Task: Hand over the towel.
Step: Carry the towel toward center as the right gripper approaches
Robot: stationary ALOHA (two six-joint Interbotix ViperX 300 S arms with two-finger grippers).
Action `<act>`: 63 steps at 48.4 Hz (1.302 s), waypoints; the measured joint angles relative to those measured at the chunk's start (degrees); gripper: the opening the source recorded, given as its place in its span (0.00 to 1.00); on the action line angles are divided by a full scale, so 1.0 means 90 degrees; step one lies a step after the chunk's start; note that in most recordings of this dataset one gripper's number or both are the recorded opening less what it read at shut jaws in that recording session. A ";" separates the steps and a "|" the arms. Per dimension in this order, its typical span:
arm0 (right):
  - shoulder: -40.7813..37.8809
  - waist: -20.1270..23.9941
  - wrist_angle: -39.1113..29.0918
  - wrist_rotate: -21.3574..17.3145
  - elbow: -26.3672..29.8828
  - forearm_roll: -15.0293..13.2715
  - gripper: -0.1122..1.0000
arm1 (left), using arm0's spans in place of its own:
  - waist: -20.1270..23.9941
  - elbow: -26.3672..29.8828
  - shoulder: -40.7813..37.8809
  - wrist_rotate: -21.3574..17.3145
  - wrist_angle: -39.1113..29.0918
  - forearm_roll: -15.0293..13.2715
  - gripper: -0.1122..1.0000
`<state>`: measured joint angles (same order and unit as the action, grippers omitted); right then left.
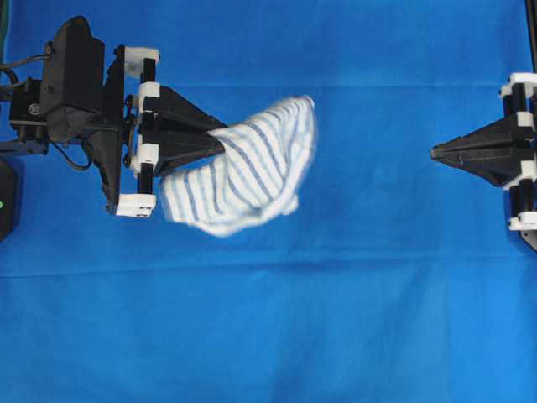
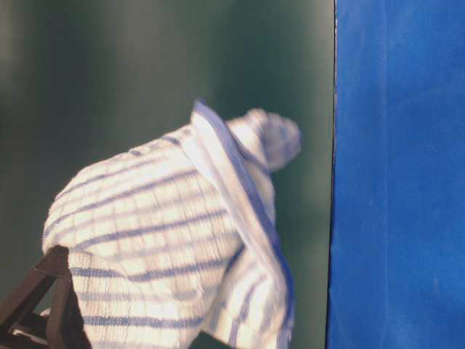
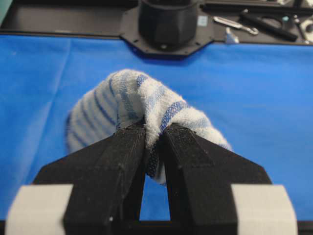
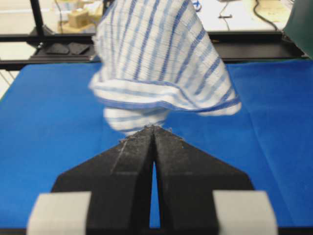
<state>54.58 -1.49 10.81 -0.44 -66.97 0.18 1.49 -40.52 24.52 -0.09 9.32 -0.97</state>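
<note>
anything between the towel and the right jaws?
No. In the overhead view only bare blue sheet separates the towel, held by the left gripper, from the shut right gripper.

The towel (image 1: 252, 168) is a small white cloth with thin blue and grey stripes, bunched and draping in loose folds. It hangs left of centre in the overhead view, off the blue sheet, pinched at one edge.
</note>
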 measured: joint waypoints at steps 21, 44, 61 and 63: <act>-0.0947 -0.0010 0.0889 -0.0371 0.0244 0.0088 0.76 | 0.0000 0.0000 0.0000 0.0010 0.0010 -0.0010 0.17; -0.3672 0.0049 0.1982 -0.0469 0.1738 0.0088 0.76 | 0.0000 -0.0010 -0.0010 0.0000 0.0020 -0.0010 0.17; -0.5625 0.0146 0.1563 -0.0576 0.3584 0.0088 0.76 | 0.0000 -0.0010 -0.0020 0.0010 0.0020 -0.0010 0.16; -0.5752 0.0156 0.1494 -0.0576 0.3721 0.0088 0.76 | 0.0000 0.0000 -0.0020 0.0020 0.0020 -0.0010 0.17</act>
<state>2.81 -0.09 24.26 -5.63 -33.49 0.97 1.49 -40.52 24.35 0.09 9.49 -1.05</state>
